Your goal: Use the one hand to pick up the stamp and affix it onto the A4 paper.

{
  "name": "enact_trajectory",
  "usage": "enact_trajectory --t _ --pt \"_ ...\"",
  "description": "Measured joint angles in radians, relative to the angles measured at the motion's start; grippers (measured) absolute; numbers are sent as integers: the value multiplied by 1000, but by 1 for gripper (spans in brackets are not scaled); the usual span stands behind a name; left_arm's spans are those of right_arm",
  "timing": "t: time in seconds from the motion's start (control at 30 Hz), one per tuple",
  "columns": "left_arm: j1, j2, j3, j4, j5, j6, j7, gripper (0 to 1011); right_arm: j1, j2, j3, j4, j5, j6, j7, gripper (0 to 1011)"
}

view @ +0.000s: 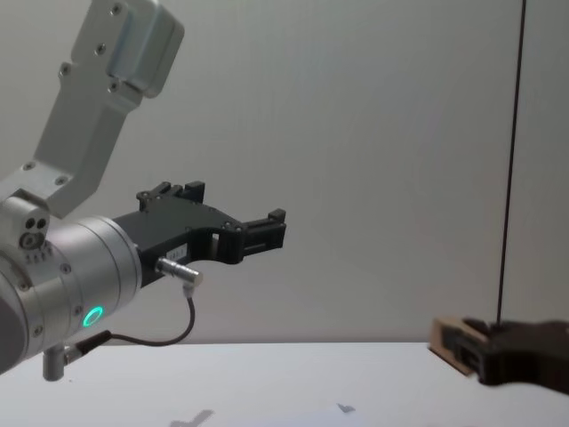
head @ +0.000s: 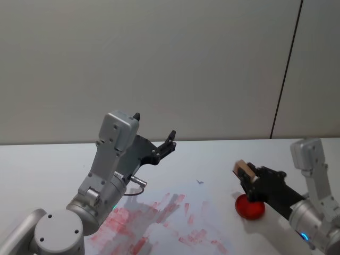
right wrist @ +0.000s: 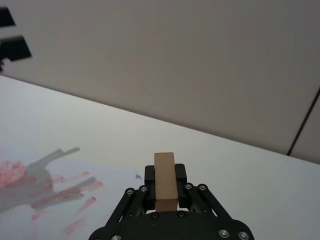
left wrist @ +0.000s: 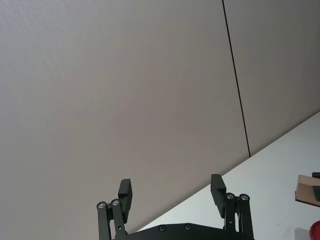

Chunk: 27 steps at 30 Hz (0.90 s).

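The black two-finger right gripper [right wrist: 165,173] is clamped on the small light-brown rectangular wooden stamp [right wrist: 165,182], one finger pressed to each broad side, so the block's end sticks out past the fingertips. In the head view the stamp sits lifted off the table, just above a round red ink pad [head: 250,207] and off the right edge of the thin white A4 paper [head: 175,226]. The paper lies flat on the white table [head: 48,159], covered in red smeared prints, with one small corner curled up.

As I judge it, the block is light, hard and stiff. It should neither crush nor bend, but smooth wood can twist in the fingers if pressed down off-square. Holding it by the side faces, as it is held now, leaves the printing face free. The sheet is flimsy and may slide or lift with wet ink.

The left gripper [head: 154,126], black on a thick silver wrist, hangs raised over the paper's far left with its fingers spread apart and empty.

The red prints show no legible words, and a small tag on the left gripper is too small to read.
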<state>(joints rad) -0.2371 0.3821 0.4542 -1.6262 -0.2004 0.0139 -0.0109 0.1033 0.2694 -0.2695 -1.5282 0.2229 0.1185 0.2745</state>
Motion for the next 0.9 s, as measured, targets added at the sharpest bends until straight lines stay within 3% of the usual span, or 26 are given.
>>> enact_trajectory --t 0.43,0.63,0.9 --pt "0 0 0 0 0 0 0 1001 14 -23 -32 -41 26 24 114 220" --pt "0 0 0 0 0 0 0 1001 17 -31 -53 -34 -3 56 163 220" --pt "0 0 0 0 0 0 0 1001 28 -47 -86 21 -75 84 210 220"
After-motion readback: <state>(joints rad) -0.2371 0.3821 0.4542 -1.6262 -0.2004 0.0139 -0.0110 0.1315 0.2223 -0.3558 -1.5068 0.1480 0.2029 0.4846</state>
